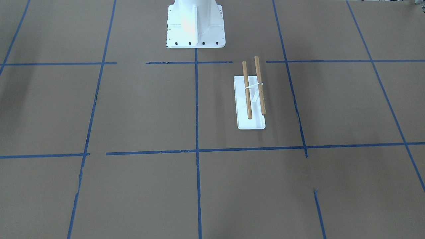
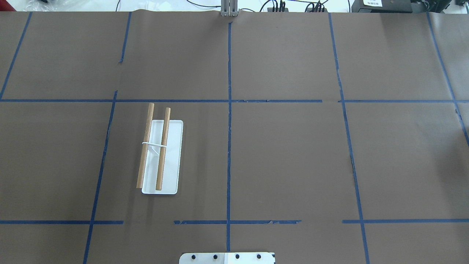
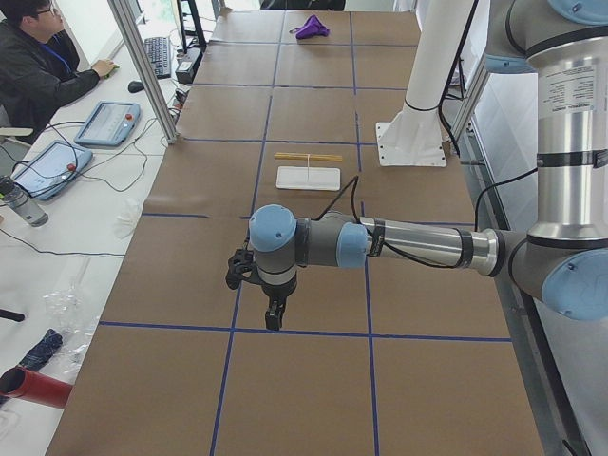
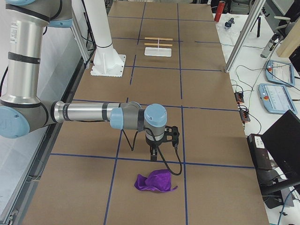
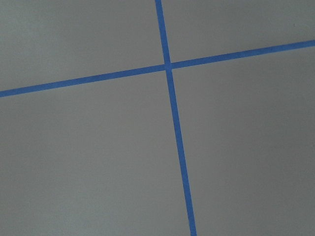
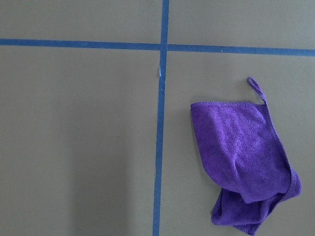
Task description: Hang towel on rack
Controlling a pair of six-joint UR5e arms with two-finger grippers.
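— Wooden rods (image 1: 248, 99) first: what does the front-facing view give?
— Only the rack (image 1: 251, 123), bare, on its white base near the pedestal (image 1: 196, 30). No tool and no towel show.
— Overhead?
— Much the same: the rack (image 2: 172, 154) stands on the robot's left half of the desk (image 2: 293, 165). Neither tool is in view.
— Left side view?
— The left tool (image 3: 274, 318) hangs pointing down over the desk, with nothing visible in it. I cannot tell from here whether its jaws are apart or together. The rack is well beyond it, and the towel (image 3: 312, 28) lies farther again, at the far end.
— Right side view?
— The right tool (image 4: 153, 154) points down. The purple towel (image 4: 157, 182) lies crumpled on the desk just beside and below it, toward the desk's end, not touching it. Again I cannot tell how the jaws stand. The rack sits well behind that tool.
— Left wrist camera?
— Bare desk and tape lines (image 5: 170, 123) beneath the left tool.
— Right wrist?
— The towel lies off to one side of the right tool, folded over itself, with a small loop (image 6: 256, 88) at one corner.
— So the step is the pickup. How to do it well?
— I'd shift the right tool over an edge or corner, not the thick fold, and pinch there. Then lift high enough to clear the rods and drape the cloth over one.
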